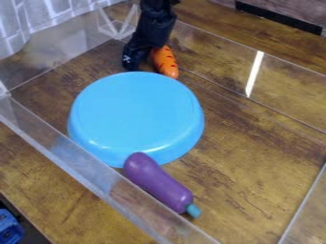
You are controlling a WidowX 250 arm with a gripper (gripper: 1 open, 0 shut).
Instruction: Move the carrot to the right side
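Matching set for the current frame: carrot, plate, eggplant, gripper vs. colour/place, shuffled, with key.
Things:
1. carrot
2. plate
3. eggplant
4. gripper

Descriptions:
A. purple, with a teal stem end, at the plate's edge nearest the camera
B. black, at the far side of the scene, beyond the plate
C. orange, with dark marks, right beside the black gripper
D. blue and round, the largest of the four objects' outlines

Pairs: 1-C, 2-D, 3-A, 4-B
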